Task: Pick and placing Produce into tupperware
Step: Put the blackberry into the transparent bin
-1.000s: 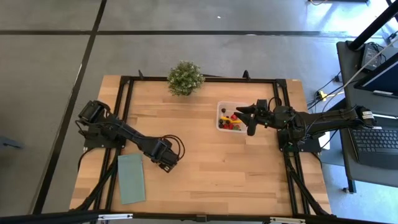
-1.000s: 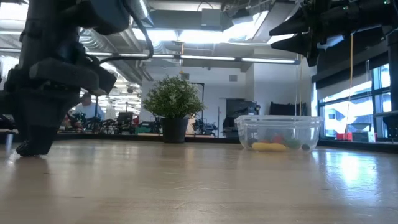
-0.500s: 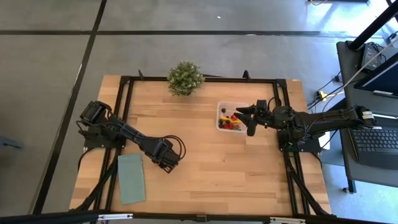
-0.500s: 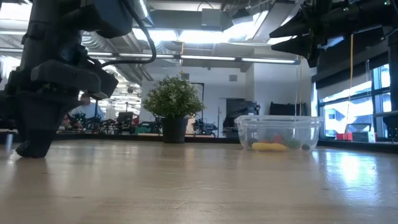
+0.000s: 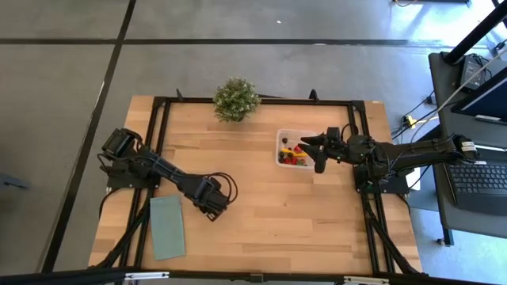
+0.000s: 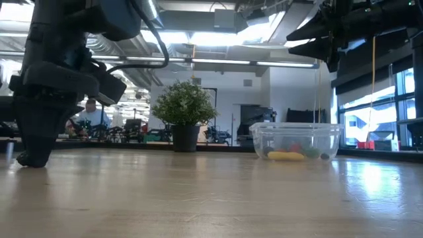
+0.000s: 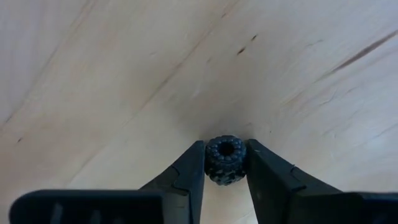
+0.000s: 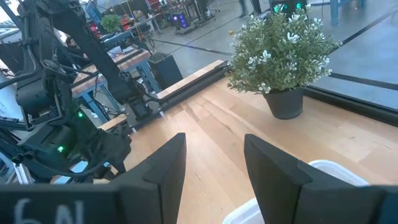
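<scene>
A dark berry-like ball of produce (image 7: 225, 159) lies on the wooden table at the near left, and my left gripper (image 5: 212, 207) stands over it, shut on it; the low view shows this gripper (image 6: 33, 155) down at the table top. The clear tupperware (image 5: 291, 149) sits on the table's far right part with red, yellow and dark produce (image 5: 295, 153) inside; through its wall a yellow piece (image 6: 285, 155) shows. My right gripper (image 5: 314, 152) hovers open above the tupperware's right side, with nothing between its fingers (image 8: 161, 168). My left gripper pinches the berry's two opposite sides (image 7: 211, 160) between its two fingertips. The fingers come from above, pointing down. The berry sits on the table with its hollow end up.
A bushy potted plant (image 5: 235, 99) stands at the table's far edge, left of the tupperware. A flat pale-green cloth (image 5: 167, 226) lies at the near left, beside my left gripper. Bare wood stretches across the table's middle and near right.
My left gripper has stayed at the same spot on the table and has drawn its fingers together on the dark berry.
</scene>
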Motion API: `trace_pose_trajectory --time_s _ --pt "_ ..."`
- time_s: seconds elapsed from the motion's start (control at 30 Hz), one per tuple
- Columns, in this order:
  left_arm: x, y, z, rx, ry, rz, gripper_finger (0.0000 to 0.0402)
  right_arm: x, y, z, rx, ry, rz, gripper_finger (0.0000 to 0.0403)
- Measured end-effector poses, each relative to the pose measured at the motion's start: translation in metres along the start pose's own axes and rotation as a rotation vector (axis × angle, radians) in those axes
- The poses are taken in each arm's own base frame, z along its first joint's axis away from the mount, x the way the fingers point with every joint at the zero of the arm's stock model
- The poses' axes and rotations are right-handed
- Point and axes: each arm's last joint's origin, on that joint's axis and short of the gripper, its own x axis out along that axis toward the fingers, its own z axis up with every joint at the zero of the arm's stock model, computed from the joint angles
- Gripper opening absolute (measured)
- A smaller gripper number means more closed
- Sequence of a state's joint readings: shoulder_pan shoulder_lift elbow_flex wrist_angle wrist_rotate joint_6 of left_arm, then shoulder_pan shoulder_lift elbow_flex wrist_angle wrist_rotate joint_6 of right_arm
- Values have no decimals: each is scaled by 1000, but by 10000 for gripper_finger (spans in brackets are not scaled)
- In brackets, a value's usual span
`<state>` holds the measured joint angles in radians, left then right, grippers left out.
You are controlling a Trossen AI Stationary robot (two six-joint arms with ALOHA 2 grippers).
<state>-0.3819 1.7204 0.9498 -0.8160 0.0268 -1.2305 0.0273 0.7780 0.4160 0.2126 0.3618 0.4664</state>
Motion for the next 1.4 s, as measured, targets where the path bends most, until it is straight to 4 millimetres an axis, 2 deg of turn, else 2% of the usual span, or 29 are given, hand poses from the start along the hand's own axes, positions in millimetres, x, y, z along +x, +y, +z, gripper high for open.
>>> trace_pose_trajectory --time_s 0.17,0.3,0.43,0.6,0.8,0.97,1.07,1.13,1.23,1.4 --pt "-8 -3 10 72 20 -24 87 0 1 3 33 -25 14 165" --pt "-28 -13 34 127 -68 -89 85 0 4 7 53 -72 37 165" --pt "-57 -19 65 194 -168 -165 90 -1 4 8 54 -76 39 165" --pt "-100 -17 111 310 -323 -254 85 -1 4 8 60 -83 30 165" --pt "-149 -2 165 392 -577 -362 87 -1 2 12 84 -149 -52 165" --pt "-174 12 202 432 -807 -499 87 -1 1 13 80 -177 -91 165" --pt "-175 19 220 432 -882 -541 84 -2 0 13 82 -191 -114 165" --pt "-165 22 232 438 -874 -536 84 -2 0 14 83 -200 -132 165" --pt "-146 19 251 449 -834 -522 84 -2 -1 14 82 -211 -155 165" --pt "-120 1 280 482 -767 -526 88 -2 -2 13 83 -210 -172 165"
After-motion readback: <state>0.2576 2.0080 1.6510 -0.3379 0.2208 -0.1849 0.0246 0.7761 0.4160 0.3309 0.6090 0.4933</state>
